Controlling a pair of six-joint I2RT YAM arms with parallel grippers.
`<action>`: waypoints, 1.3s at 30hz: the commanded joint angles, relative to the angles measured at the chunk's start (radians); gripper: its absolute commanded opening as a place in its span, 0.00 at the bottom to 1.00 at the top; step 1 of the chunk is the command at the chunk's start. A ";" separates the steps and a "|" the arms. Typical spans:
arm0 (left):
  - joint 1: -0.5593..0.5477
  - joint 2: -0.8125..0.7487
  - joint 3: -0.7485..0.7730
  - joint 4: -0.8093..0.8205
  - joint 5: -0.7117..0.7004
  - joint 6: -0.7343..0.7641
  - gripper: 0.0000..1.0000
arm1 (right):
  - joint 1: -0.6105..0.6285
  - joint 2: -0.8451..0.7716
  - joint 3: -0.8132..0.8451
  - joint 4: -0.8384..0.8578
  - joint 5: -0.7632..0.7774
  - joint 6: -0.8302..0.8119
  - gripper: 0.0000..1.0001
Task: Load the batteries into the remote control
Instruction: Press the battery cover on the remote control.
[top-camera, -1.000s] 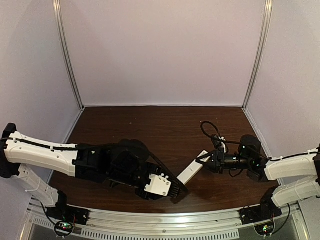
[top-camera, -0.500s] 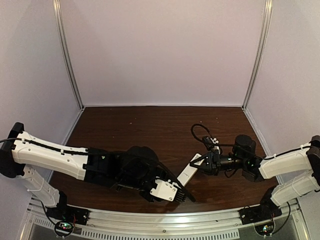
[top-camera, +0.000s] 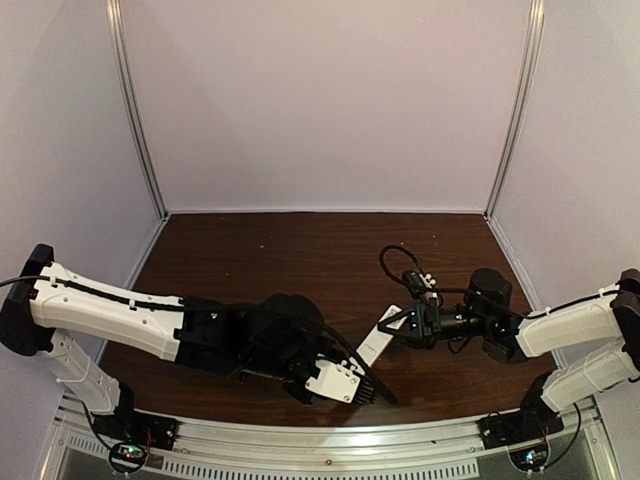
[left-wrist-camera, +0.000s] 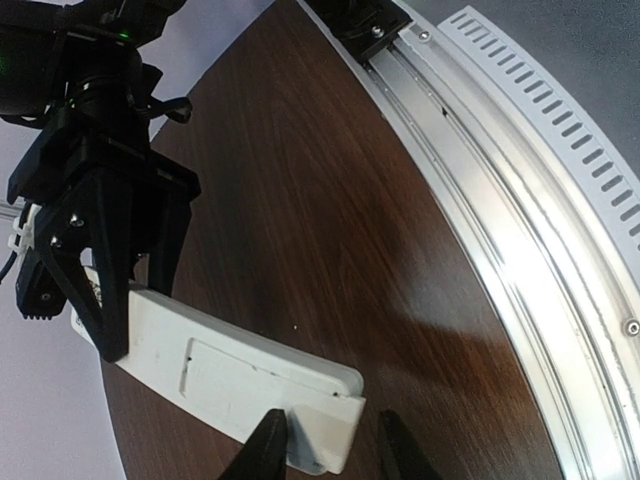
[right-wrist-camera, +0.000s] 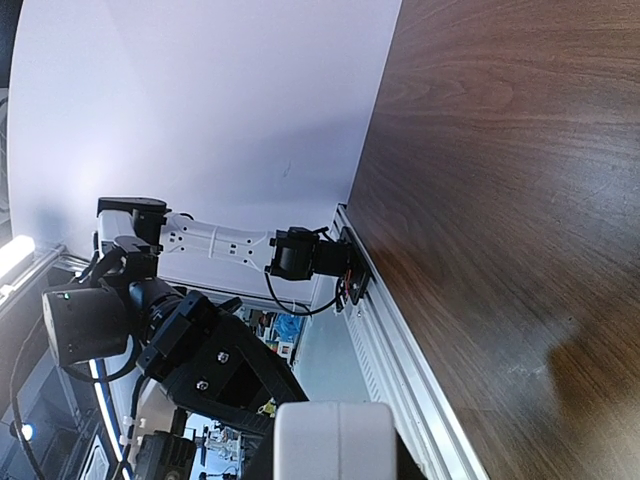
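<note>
From above, the remote control (top-camera: 378, 340) lies over the desk (top-camera: 280, 250) close to its near edge, right of the middle. Its long axis runs from near-left to far-right. The right claw (top-camera: 402, 324) is clamped on the far-right end. The left claw (top-camera: 374, 386) sits at the near-left end, so the left arm is the nearer one to the free end. This view does not show whether the remote rests on the wood or hangs just above it.

The left wrist view shows what the overhead hides. The left claw's fingers stand partly apart on either side of the remote's near end, one at its edge and the other just clear, so it grips nothing. The remote slants up and to the left from this claw towards the right claw. A rectangular outline faces up, probably the battery cover, with a stepped lip at the near end. I cannot tell whether the cover has slid. An aluminium rail (left-wrist-camera: 520, 250) lines the desk's near edge.

The right wrist view shows only the remote's blunt white end between that claw's own fingers, with the left arm (right-wrist-camera: 200, 370) beyond it. No batteries appear in any view. The next move likely needs the left claw to close across the remote's width.
</note>
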 joint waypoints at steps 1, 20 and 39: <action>-0.005 0.034 0.030 -0.015 -0.010 0.000 0.30 | 0.008 0.007 0.017 0.099 -0.026 0.039 0.00; -0.002 0.080 0.027 -0.036 -0.039 0.004 0.21 | 0.050 0.097 0.014 0.347 -0.067 0.181 0.00; 0.041 0.094 0.031 0.010 -0.058 -0.007 0.20 | 0.168 0.170 0.031 0.464 -0.037 0.237 0.00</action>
